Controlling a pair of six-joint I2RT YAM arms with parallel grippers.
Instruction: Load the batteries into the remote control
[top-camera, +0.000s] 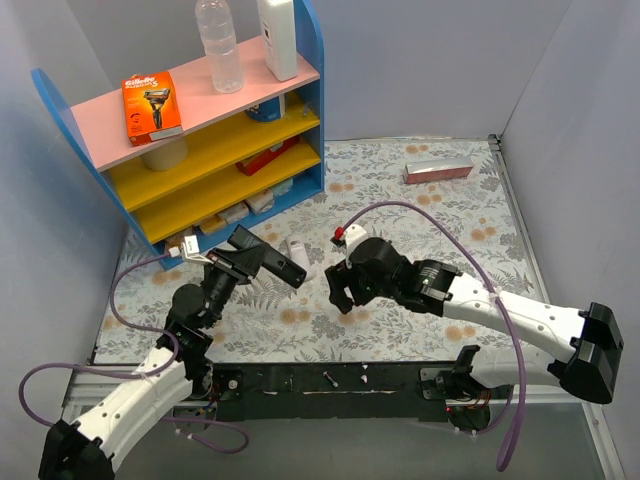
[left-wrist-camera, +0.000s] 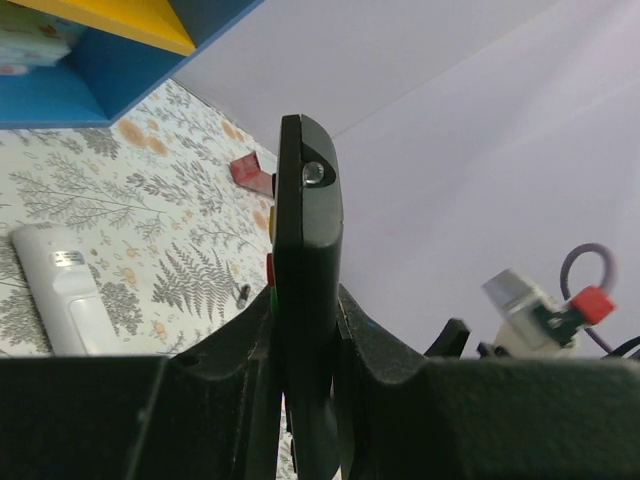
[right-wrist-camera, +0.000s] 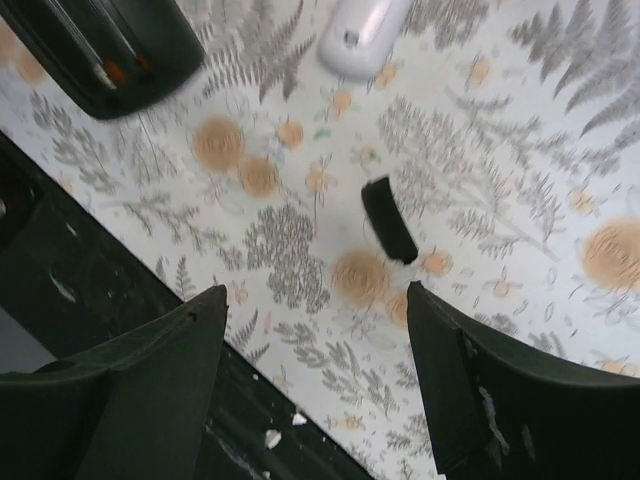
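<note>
Left fingers (top-camera: 228, 265) clenched on the lower end of the remote control (top-camera: 272, 262). It is held off the table (top-camera: 420, 220), tilted, with its far end pointing toward the middle. Right fingers (top-camera: 342, 298) spread wide with nothing between them, over the table just right of the remote control. In the right wrist view a short dark piece lies on the table ahead of my open fingers, touching neither. It is blurred. I take it for a battery (right-wrist-camera: 388, 218), though a compartment cover is not ruled out. A white remote-shaped object (right-wrist-camera: 362, 32) lies beyond it, near the held remote control. The remote control's open trough shows an orange fleck and a pale line, and I cannot tell whether a battery sits in there. Judgement: the step in hand is fetching a battery with the right while the left presents the remote control. The next move calls for lowering the right fingers astride the dark piece across its narrow width, closing gently, then lining its axis up with the trough. Risk: it rolls away on contact.
</note>
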